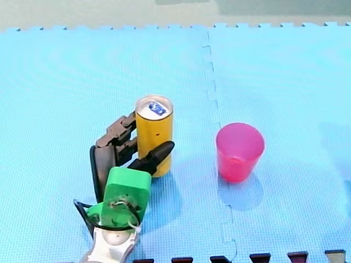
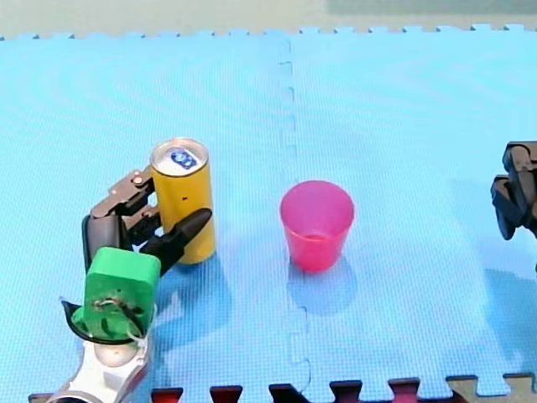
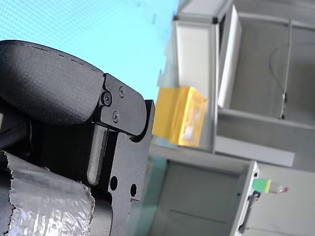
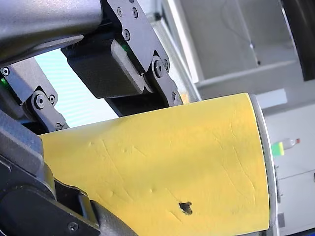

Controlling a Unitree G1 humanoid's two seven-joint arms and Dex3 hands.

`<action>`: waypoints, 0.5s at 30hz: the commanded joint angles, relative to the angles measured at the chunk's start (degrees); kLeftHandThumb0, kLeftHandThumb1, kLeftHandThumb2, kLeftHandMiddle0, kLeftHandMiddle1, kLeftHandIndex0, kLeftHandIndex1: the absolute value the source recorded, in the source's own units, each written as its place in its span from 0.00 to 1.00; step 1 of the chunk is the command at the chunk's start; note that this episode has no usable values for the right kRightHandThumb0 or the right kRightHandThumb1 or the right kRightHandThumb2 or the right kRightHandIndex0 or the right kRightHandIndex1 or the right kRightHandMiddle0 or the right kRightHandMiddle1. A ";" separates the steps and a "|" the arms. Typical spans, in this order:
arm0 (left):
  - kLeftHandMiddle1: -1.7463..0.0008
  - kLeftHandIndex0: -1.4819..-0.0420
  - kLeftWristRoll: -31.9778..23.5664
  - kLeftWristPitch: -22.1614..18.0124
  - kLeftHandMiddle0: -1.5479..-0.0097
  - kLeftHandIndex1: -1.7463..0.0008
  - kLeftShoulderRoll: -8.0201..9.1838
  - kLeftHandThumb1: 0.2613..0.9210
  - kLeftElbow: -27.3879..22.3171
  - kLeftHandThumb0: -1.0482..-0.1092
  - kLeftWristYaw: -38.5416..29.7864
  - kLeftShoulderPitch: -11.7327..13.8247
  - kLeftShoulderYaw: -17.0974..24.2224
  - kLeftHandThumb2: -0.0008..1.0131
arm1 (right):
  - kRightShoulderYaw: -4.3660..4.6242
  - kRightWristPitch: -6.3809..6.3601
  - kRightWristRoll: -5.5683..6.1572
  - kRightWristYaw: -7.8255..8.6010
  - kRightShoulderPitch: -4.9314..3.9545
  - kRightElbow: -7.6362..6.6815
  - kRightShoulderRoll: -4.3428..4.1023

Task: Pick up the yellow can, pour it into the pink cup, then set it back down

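Covering the whole work surface, a light-blue foam puzzle mat [image 1: 285, 66] is laid out in interlocking tiles, with a toothed seam [image 1: 211, 71] running away from the robot just left of the cup. The robot's left hand [image 1: 122, 149] is reached in from the near left, with a bright green block [image 1: 127, 192] mounted at its wrist. It is clamped on the yellow cylindrical metal can [image 1: 154, 131] – two dark fingers [image 1: 118, 130] are wrapped round the can's left and far side, and the black thumb [image 1: 156, 155] is pressed across the near side, low down. The can is held upright, and its base is a little above the mat, left of the seam. In the second wrist view the yellow wall [image 4: 162, 162] is seen pressed against the black finger links.

A pink plastic tumbler-shaped cup [image 1: 239, 150] is stood upright, mouth up, to the right of the can and well apart from it.

The robot's right hand [image 2: 516, 189] is seen at the far right edge of the mat, well apart from the cup – whether it is open or closed cannot be told.

A blue mark [image 1: 156, 108] is carried on the can's silver top, and a small dark nick [image 4: 185, 208] is seen in its yellow wall.
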 commanded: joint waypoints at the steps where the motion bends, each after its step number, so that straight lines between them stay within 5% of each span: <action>1: 1.00 0.20 -1.02 -0.22 0.14 1.00 -0.33 0.84 0.12 0.74 -1.07 -0.49 0.61 0.00 | -0.30 0.26 0.37 0.28 -0.16 -0.14 -0.46; 15: 1.00 0.21 -4.34 -1.50 0.14 1.00 -1.15 0.86 1.21 0.75 -6.11 -1.24 2.99 0.00 | -1.17 0.43 1.38 2.35 -0.14 -0.07 -1.06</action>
